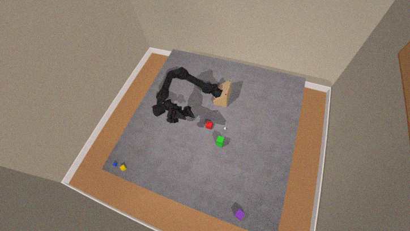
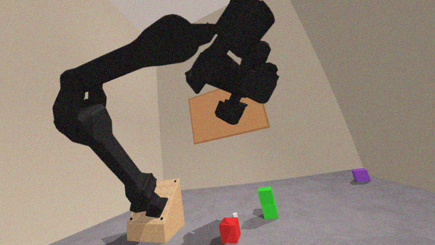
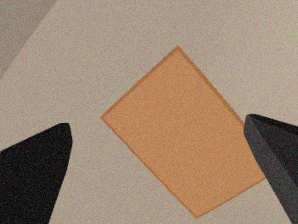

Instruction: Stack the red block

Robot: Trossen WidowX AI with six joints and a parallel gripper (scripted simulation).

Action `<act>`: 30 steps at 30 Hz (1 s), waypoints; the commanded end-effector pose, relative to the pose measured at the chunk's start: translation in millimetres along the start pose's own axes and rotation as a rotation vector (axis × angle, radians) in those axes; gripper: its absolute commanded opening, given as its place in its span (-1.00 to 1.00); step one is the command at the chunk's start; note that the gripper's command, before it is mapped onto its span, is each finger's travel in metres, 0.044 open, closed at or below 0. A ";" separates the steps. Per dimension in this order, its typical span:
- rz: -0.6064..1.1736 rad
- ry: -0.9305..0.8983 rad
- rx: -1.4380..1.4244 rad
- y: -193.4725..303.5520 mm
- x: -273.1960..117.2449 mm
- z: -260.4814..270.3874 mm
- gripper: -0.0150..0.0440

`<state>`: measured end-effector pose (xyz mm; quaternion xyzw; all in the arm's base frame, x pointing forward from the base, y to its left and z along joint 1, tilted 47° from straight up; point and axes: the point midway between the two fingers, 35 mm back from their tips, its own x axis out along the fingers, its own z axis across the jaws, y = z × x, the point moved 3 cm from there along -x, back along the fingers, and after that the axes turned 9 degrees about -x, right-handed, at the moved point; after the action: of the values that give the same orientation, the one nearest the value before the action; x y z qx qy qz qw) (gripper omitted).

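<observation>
1. While the arm [image 2: 127, 60] is raised high, its claw [image 3: 156, 183] hangs with fingers spread wide, holding nothing, aimed at an orange panel [image 3: 182, 129] on the wall.
2. The red block [image 2: 229, 229] sits on the grey surface [image 2: 334, 212], near the green tower [image 2: 267, 202] but apart from it.
3. A tiny white thing [image 2: 234, 214] lies just behind the red block.
4. Risk: the tower is tall and narrow; a finger brushing it during descent or placement would likely topple it.
5. Risk: an off-centre release could let the block slide off.
</observation>
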<state>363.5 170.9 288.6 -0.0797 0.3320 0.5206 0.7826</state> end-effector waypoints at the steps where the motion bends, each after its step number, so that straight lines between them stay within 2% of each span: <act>1: -0.003 0.008 0.000 -0.4 1.4 -1.7 0.95; 2: -0.013 0.034 0.000 -1.5 5.6 -6.7 1.00; 9: -0.122 0.411 -0.050 -8.7 50.2 -79.8 1.00; 15: -0.177 0.773 -0.166 -6.2 67.6 -143.8 1.00; 21: -0.193 1.146 -0.345 0.2 65.8 -198.4 1.00; 30: -0.150 1.688 -0.717 11.7 38.8 -250.0 1.00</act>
<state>266.0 101.8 79.6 -0.6238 0.6166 0.3307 0.3484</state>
